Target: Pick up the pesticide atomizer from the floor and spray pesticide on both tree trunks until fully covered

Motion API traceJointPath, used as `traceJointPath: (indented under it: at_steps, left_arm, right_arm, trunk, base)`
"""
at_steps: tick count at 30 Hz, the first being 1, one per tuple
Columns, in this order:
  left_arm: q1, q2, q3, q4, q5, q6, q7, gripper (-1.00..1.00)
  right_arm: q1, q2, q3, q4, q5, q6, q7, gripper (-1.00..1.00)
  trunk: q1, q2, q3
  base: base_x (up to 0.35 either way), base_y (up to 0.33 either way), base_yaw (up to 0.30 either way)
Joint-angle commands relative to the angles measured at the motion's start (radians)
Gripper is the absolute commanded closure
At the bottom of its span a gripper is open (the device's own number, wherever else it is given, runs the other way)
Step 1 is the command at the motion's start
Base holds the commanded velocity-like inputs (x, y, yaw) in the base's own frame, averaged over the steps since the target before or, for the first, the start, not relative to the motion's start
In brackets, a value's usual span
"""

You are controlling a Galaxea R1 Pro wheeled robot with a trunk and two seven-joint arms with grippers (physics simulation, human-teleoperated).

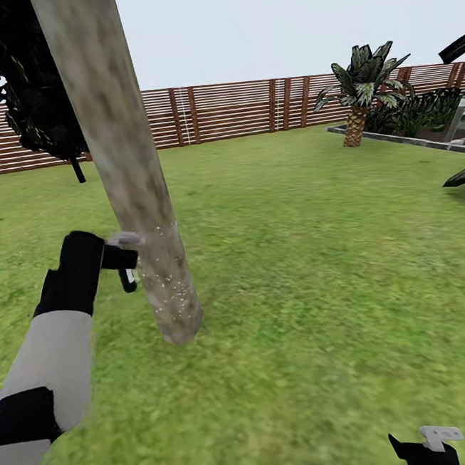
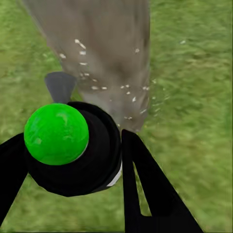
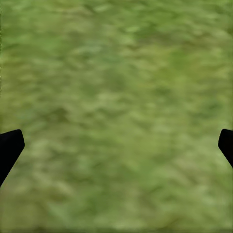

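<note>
The left tool point(image 1: 124, 262) is clamping the pesticide atomizer point(image 2: 73, 148), with a black finger point(image 2: 145, 189) pressing on each side of the dark bottle body. From the left wrist camera the bottle is showing a bright green round cap point(image 2: 56, 134) facing the lens, plus a little white mark at its edge. The tool is sitting just to the left of the tree trunk point(image 1: 129, 164), nearly touching it, and the nozzle end is pointing right at the bark. Small white specks point(image 1: 167, 282) are dotting the lower trunk, from about tool height down toward the base.

The trunk itself is leaning and rising out of the grass lawn point(image 1: 301, 268), with dark ragged foliage point(image 1: 31, 89) hanging up at far left.

The right tool point(image 1: 427, 448) is hanging low at near right, fingers spread wide apart with nothing in between; its wrist camera is looking straight down at grass point(image 3: 116, 116), with the two black fingertips point(image 3: 9, 145) peeking in at opposite edges.

Further back, a brown slat fence point(image 1: 234, 107) is running across the far side, and a short palm point(image 1: 361, 90) is standing at far right beside a grey-edged bed point(image 1: 394, 138). Nothing is standing between the tool and the trunk.
</note>
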Motion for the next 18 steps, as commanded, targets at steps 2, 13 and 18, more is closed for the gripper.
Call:
traceJointPath:
  at_steps: [2,13,18]
  left_arm:
    - [0.001,0.028,-0.003,-0.002,0.017,0.005,-0.001,1.00]
    - [0.008,-0.120,-0.008,-0.005,0.010,0.004,-0.001,1.00]
    - [0.008,0.051,0.002,0.004,0.017,0.005,-0.034,1.00]
  right_arm:
    - [0.000,0.000,-0.001,0.000,0.000,0.000,0.000,-1.00]
    - [0.000,0.000,-0.001,0.000,0.000,0.000,0.000,-1.00]
    - [0.000,0.000,-0.001,0.000,0.000,0.000,0.000,-1.00]
  trunk:
    - [0.000,0.000,0.000]
    - [0.000,0.000,0.000]
    - [0.000,0.000,0.000]
  base:
    - [0.000,0.000,0.000]
    - [0.000,0.000,0.000]
    - [0.000,0.000,0.000]
